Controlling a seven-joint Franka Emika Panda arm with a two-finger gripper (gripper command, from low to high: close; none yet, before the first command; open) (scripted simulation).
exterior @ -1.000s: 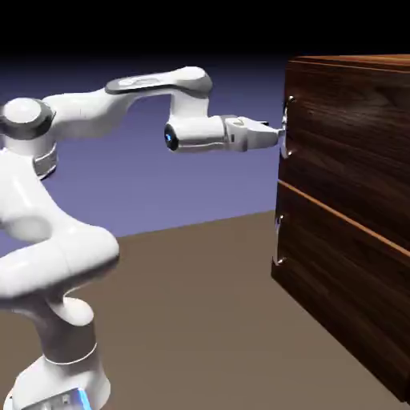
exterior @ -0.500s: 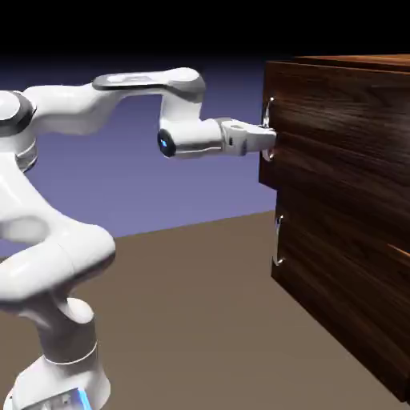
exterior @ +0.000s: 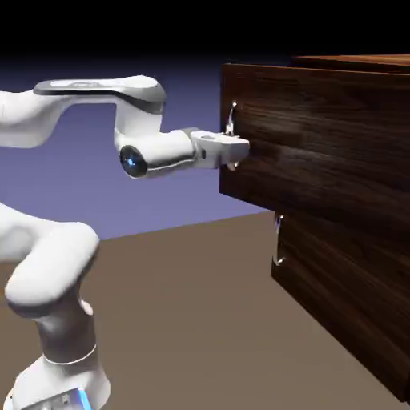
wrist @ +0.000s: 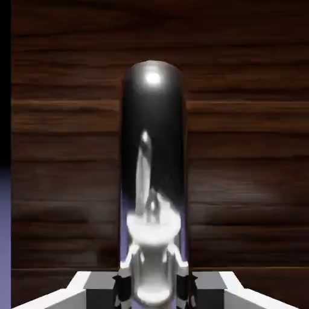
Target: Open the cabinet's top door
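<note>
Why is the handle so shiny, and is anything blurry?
Hand view: the top door's handle mirrors bright white spots and pale shapes, with dark patches between; nothing looks clearly blurry. Exterior view: the white arm has bright patches and grey shading, the top door shows only a faint sheen, and the upper backdrop fades to black.

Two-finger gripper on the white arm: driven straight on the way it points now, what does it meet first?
Likely the dark wood-grain upper door, just behind the curved silver handle between its fingertips; the gap's depth is unclear.
</note>
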